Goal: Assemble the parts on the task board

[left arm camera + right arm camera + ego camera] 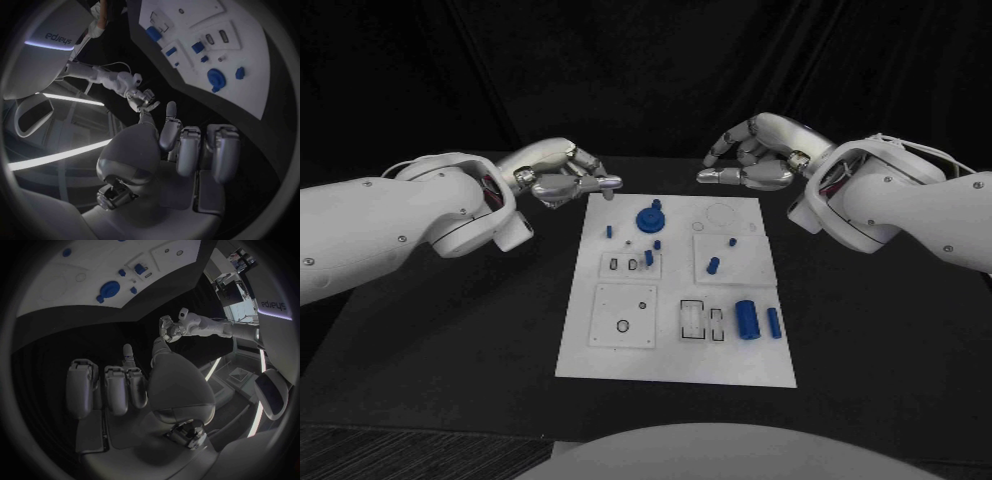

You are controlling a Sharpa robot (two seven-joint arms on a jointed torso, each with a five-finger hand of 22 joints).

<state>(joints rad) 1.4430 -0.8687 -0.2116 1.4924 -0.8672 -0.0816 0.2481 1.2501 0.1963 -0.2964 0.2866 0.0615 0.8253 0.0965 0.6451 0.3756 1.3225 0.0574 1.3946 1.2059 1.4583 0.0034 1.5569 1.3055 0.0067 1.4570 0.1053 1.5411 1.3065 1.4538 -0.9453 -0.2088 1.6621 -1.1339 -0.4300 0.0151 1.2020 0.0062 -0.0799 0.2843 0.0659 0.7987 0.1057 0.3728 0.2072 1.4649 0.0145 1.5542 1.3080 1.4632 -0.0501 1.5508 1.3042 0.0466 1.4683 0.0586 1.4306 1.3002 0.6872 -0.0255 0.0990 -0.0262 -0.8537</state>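
- The word "sharpa" [60, 37] is printed on the white robot body seen in the left wrist view. The right wrist view shows the same word [275, 304].
- The left hand [560, 175] is up above the black counter [473, 330], just past the far left corner of the task board [678, 362]. Its fingers [187, 150] are curled in together and hold nothing. It does not touch the board or any part.
- The task board lies flat in the middle of the counter, between the two hands.
- On the board, a big round blue part [651, 217] sits near the far end. A few tiny blue parts [648, 257] lie just below it, near a small square plate with slots.
- More to the right, two small blue parts lie on another square plate.
- Two long blue parts [747, 319] lie side by side near the right edge, beside some dark empty slots [692, 318].
- The right hand [754, 155] is up above the counter past the far right corner of the board. Its fingers [115, 385] are curled in together and hold nothing. All the parts are well apart from it.
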